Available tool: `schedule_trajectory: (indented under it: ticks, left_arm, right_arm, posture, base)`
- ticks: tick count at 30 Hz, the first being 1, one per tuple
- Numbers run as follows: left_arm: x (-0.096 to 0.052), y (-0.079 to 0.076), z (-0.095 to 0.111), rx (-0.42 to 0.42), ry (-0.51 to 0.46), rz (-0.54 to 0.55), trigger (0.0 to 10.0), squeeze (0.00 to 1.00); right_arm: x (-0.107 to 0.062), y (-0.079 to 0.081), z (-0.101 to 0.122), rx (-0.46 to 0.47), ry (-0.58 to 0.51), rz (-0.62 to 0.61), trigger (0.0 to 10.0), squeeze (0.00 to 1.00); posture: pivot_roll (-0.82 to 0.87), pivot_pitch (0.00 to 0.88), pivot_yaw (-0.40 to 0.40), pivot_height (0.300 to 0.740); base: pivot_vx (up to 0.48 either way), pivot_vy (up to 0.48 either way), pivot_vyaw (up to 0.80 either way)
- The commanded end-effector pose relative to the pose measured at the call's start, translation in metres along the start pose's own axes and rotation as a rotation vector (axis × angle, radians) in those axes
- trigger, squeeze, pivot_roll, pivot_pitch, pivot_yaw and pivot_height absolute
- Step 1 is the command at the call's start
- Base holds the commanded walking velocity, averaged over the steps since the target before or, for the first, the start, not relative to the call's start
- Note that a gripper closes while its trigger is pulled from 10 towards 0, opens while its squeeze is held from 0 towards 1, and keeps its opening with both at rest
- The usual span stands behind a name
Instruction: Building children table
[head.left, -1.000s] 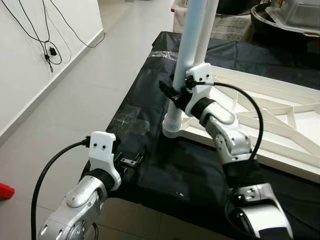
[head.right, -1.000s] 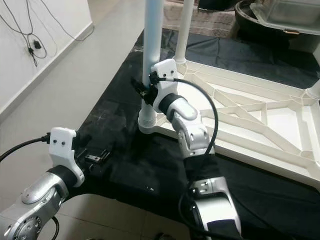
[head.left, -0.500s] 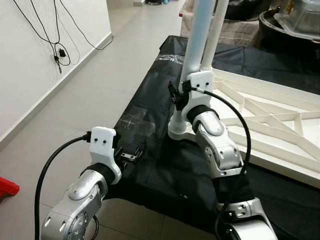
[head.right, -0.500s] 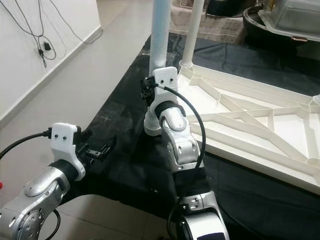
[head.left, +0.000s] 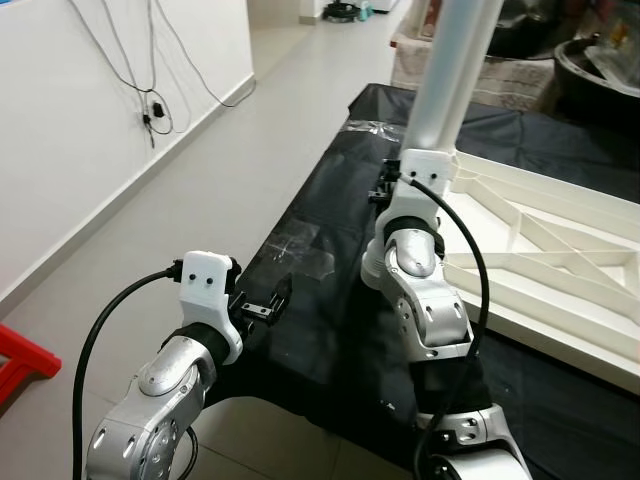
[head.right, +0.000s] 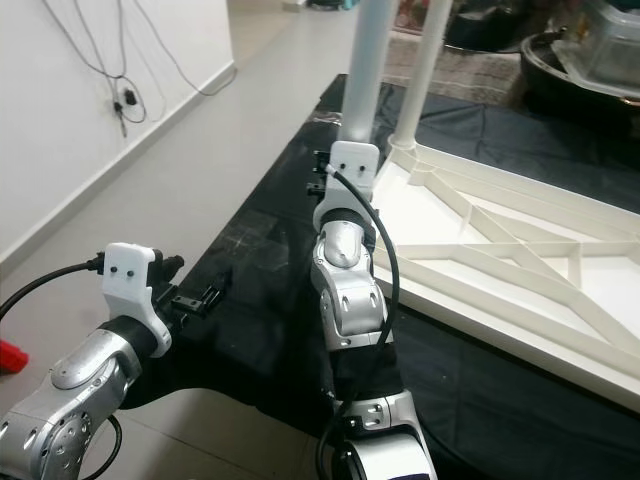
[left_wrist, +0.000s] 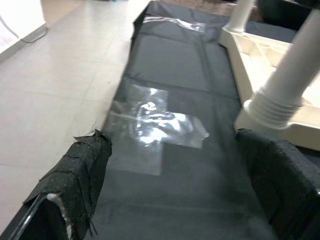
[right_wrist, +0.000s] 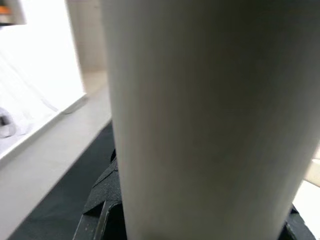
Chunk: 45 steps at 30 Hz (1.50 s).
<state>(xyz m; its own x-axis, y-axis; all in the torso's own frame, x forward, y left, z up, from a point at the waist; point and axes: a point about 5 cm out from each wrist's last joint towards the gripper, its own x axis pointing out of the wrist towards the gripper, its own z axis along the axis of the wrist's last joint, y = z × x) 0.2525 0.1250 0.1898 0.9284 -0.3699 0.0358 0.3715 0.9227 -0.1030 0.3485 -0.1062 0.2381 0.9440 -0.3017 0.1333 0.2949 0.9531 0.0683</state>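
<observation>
A white children's table top (head.right: 520, 250) lies upside down on a black-covered surface. At its near left corner stands a white table leg (head.left: 450, 80) on a ribbed collar (left_wrist: 272, 107). My right gripper (head.right: 320, 185) is shut on this leg low down, and in the right wrist view the leg (right_wrist: 210, 115) sits between the black fingers (right_wrist: 100, 210). A second leg (head.right: 430, 70) stands at the far corner. My left gripper (head.left: 265, 305) hovers open over the cover's near left edge, with nothing between its fingers (left_wrist: 80, 170).
A patch of clear tape (left_wrist: 160, 122) sticks to the black cover (head.left: 320, 230). Tiled floor and a white wall with hanging cables (head.left: 150, 100) lie to the left, with a red object (head.left: 15, 355) on the floor. A dark tub (head.right: 580, 70) sits at the back right.
The whole head view has shifted, so the camera has moved. My right gripper stays on the leg and its arm now reaches straighter up to it. The left gripper holds its place.
</observation>
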Motion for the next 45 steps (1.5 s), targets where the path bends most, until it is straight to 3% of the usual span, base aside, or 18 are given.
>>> schedule_trajectory:
  ticks: [1, 7, 18, 20, 22, 24, 26, 27, 31, 37, 45]
  left_arm:
    - [0.001, 0.003, -0.003, 0.006, 0.01, 0.007, 10.0, 0.0]
    - [0.0, 0.002, -0.003, 0.009, 0.013, 0.001, 10.0, 0.0]
    - [0.0, -0.001, -0.006, 0.008, 0.021, -0.019, 10.0, 0.0]
    - [-0.004, -0.015, -0.015, 0.007, 0.072, -0.145, 10.0, 0.0]
    - [-0.004, -0.015, -0.015, 0.007, 0.072, -0.145, 10.0, 0.0]
    - [-0.012, -0.03, -0.025, 0.004, 0.129, -0.29, 10.0, 0.0]
    - [-0.012, -0.03, -0.025, 0.004, 0.129, -0.29, 10.0, 0.0]
    - [-0.015, -0.037, -0.03, 0.01, 0.152, -0.352, 10.0, 0.0]
    - [-0.018, -0.042, -0.035, 0.024, 0.172, -0.405, 10.0, 0.0]
    - [-0.017, -0.042, -0.037, 0.046, 0.171, -0.414, 10.0, 0.0]
    - [-0.017, -0.039, -0.038, 0.065, 0.173, -0.414, 10.0, 0.0]
  right_arm:
    - [-0.021, 0.001, -0.033, 0.052, 0.154, -0.141, 10.0, 0.0]
    - [-0.041, 0.012, -0.038, 0.12, 0.238, -0.261, 10.0, 0.0]
    - [-0.042, 0.014, -0.041, 0.149, 0.299, -0.315, 10.0, 0.0]
    - [-0.033, -0.01, -0.046, 0.133, 0.301, -0.419, 10.0, 0.0]
    - [-0.033, -0.01, -0.046, 0.133, 0.301, -0.419, 10.0, 0.0]
    - [-0.026, -0.036, -0.048, 0.122, 0.277, -0.525, 10.0, 0.0]
    - [-0.026, -0.036, -0.048, 0.122, 0.277, -0.525, 10.0, 0.0]
    - [-0.024, -0.046, -0.049, 0.119, 0.264, -0.558, 10.0, 0.0]
    - [-0.025, -0.057, -0.05, 0.099, 0.249, -0.592, 10.0, 0.0]
    - [-0.024, -0.062, -0.05, 0.083, 0.248, -0.628, 10.0, 0.0]
    - [-0.022, -0.049, -0.048, 0.09, 0.262, -0.6, 10.0, 0.0]
  posture:
    - [0.14, 0.134, -0.036, 0.74]
    - [0.14, 0.129, -0.032, 0.74]
    - [0.15, 0.113, -0.029, 0.74]
    - [0.15, 0.106, -0.023, 0.74]
    - [0.15, 0.106, -0.023, 0.74]
    - [0.14, 0.099, -0.016, 0.74]
    - [0.14, 0.099, -0.016, 0.74]
    - [0.14, 0.097, -0.013, 0.74]
    - [0.14, 0.089, -0.007, 0.74]
    - [0.14, 0.08, -0.001, 0.74]
    - [0.15, 0.075, -0.003, 0.74]
  base:
    - [0.0, 0.0, 0.0]
    - [0.0, 0.0, 0.0]
    - [0.0, 0.0, 0.0]
    - [0.0, 0.0, 0.0]
    - [0.0, 0.0, 0.0]
    - [0.0, 0.0, 0.0]
    - [0.0, 0.0, 0.0]
    - [0.0, 0.0, 0.0]
    - [0.0, 0.0, 0.0]
    - [0.0, 0.0, 0.0]
    - [0.0, 0.0, 0.0]
